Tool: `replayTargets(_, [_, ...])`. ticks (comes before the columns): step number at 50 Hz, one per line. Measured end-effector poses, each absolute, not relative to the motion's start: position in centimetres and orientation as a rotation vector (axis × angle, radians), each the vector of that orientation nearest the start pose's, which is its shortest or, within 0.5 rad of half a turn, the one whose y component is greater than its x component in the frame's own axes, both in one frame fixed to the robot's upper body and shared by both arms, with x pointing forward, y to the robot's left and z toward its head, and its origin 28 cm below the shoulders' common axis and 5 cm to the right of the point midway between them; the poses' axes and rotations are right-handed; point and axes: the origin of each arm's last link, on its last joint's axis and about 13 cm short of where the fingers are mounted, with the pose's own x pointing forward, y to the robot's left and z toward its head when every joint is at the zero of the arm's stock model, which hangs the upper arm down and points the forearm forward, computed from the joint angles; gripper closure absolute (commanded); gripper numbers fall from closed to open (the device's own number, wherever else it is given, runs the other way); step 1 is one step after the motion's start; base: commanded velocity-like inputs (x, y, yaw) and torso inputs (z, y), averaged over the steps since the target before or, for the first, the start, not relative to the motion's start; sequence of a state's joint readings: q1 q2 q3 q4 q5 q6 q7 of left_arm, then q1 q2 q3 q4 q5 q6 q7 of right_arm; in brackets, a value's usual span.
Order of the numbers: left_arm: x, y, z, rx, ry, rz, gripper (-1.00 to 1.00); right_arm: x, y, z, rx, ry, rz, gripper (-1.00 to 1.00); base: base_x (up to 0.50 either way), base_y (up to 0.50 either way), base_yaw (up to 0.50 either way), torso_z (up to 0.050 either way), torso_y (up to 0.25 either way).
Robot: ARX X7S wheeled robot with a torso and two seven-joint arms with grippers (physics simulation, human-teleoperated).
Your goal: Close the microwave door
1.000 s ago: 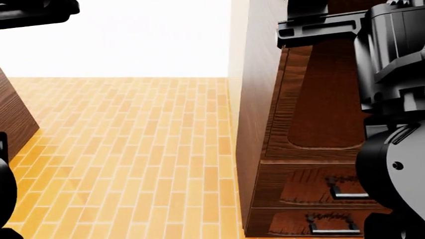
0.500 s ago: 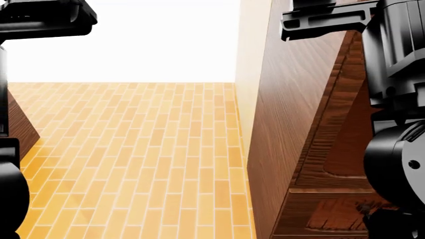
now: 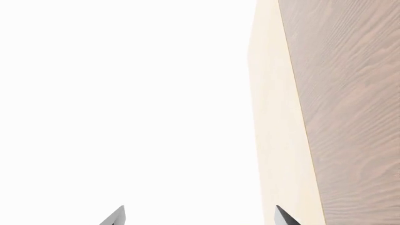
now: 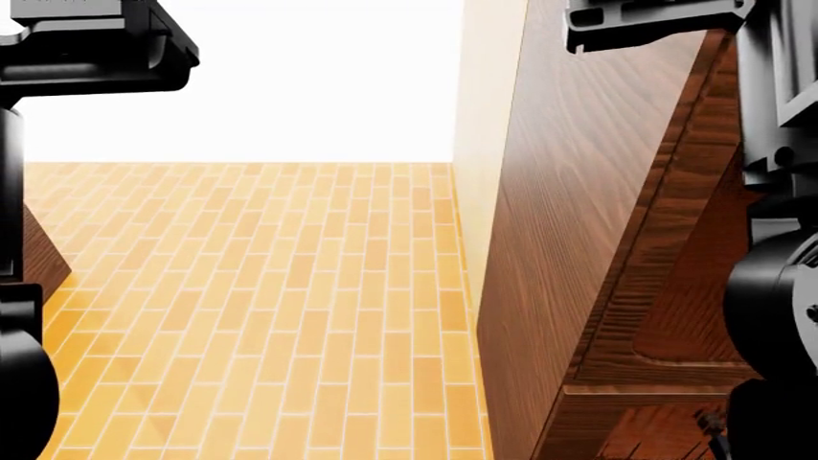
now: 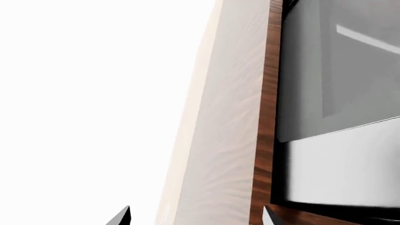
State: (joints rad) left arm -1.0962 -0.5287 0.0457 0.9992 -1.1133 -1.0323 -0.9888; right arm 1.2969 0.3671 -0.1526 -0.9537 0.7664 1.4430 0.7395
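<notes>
Head view: a dark wood cabinet rises beside the brick floor; left wrist: left gripper spread, empty; right wrist: right gripper spread, empty, microwave set in the cabinet.

The cabinet is dark, glossy grained wood; the floor is smooth orange brick; the microwave is glossy grey.

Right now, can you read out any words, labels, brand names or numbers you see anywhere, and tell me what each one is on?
No readable text in any view.
Wooden cabinet: plain wood grain, no label.
Grey appliance panel set in the cabinet: no brand or numbers visible.
Brick-pattern floor: no markings.
</notes>
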Motion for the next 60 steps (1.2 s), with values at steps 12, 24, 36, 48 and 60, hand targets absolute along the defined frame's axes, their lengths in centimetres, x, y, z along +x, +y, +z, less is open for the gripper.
replayTargets(12, [17.9, 20.9, 32.4, 0.018, -0.795, 0.066, -1.0, 20.5, -9.6, 37.3, -0.329, -0.74, -0.149, -1.0, 0.0, 0.0, 0.0, 0.0, 0.0])
replayTargets(24, [18.0, 20.9, 32.4, 0.022, -0.793, 0.061, -1.0, 21.3, -10.1, 40.4, -0.344, -0.755, -0.165, -1.0, 0.0, 0.0, 0.0, 0.0, 0.0])
replayTargets(36, [18.1, 20.9, 32.3, 0.025, -0.79, 0.06, -1.0, 21.1, -11.1, 42.8, -0.339, -0.778, -0.216, -1.0, 0.0, 0.0, 0.0, 0.0, 0.0])
replayTargets(48, [18.1, 20.9, 32.2, 0.029, -0.788, 0.058, -1.0, 20.7, -12.4, 44.1, -0.332, -0.789, -0.279, -1.0, 0.0, 0.0, 0.0, 0.0, 0.0])
replayTargets(60, [18.2, 20.9, 32.1, 0.033, -0.787, 0.054, -1.0, 20.9, -13.8, 44.3, -0.329, -0.779, -0.328, -1.0, 0.0, 0.0, 0.0, 0.0, 0.0])
